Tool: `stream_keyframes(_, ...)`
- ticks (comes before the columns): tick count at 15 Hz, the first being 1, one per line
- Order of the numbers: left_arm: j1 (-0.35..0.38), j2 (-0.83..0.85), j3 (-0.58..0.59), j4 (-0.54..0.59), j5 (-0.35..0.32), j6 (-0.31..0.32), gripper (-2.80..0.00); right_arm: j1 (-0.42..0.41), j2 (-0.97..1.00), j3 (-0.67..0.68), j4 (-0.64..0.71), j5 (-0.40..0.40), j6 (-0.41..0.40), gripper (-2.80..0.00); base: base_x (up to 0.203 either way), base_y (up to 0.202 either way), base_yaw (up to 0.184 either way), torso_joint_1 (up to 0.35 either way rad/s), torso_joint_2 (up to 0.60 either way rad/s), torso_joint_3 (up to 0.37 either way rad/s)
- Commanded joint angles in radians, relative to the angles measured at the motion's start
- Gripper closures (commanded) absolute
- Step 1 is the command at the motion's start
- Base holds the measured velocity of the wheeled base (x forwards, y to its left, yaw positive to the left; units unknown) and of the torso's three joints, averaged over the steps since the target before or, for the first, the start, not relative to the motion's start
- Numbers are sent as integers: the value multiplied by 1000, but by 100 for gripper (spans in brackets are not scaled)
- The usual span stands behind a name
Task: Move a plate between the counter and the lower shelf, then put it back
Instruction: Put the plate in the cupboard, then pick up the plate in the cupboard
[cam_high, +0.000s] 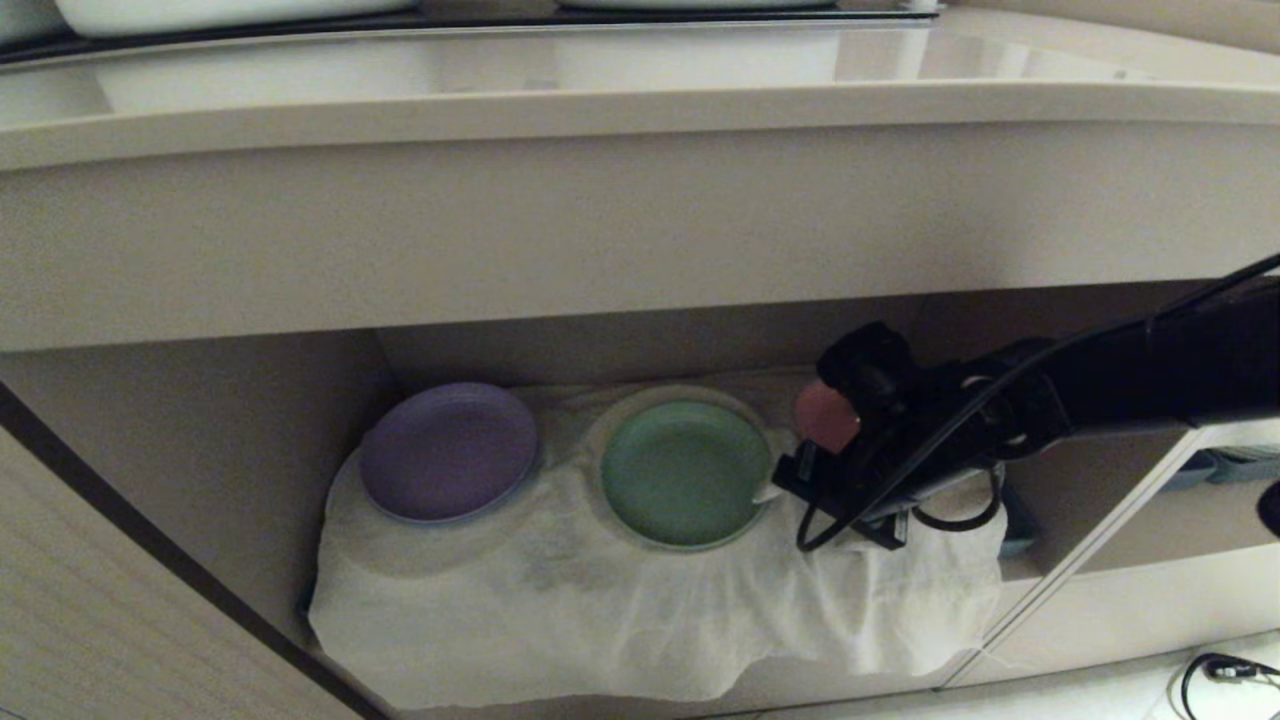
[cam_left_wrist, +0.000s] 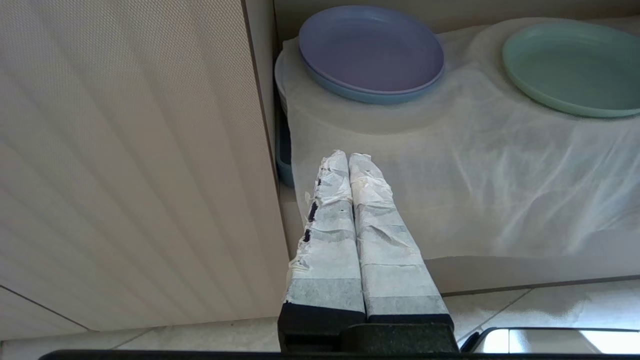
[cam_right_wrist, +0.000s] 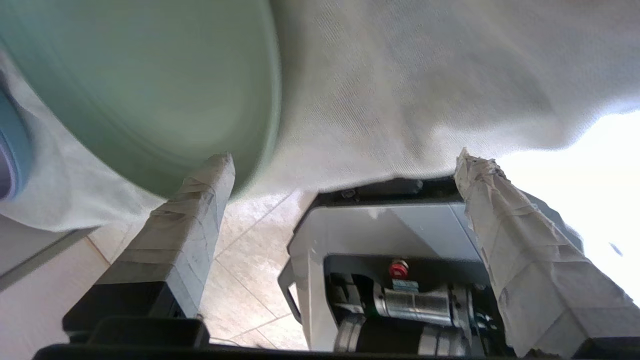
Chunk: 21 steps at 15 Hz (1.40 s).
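Right hand apparently agape beside plate.

Ribbed beige cabinet panel, pale tiled floor, soft light

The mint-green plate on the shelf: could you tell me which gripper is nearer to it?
Right. The right gripper is at the mint-green plate's edge, fingers open; the left gripper hangs farther off, below the purple plate.
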Motion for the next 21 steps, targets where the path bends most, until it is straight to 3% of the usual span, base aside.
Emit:
stream_keyframes(1,0,0,0,0,0,-1,0,0,-32,17,11,1,4,-280,0,0,0,0,0,0)
stream_keyframes(3,0,0,0,0,0,0,0,0,-58,31,51,1,-11,-280,0,0,0,0,0,0)
stream_keyframes(7,0,0,0,0,0,-1,0,0,-123,111,77,3,-127,-280,0,0,0,0,0,0)
stream_keyframes(20,0,0,0,0,0,0,0,5,-359,398,75,0,-186,-280,0,0,0,0,0,0)
stream_keyframes(21,0,0,0,0,0,0,0,5,-380,421,75,-1,-186,0,0,0,0,0,0,0)
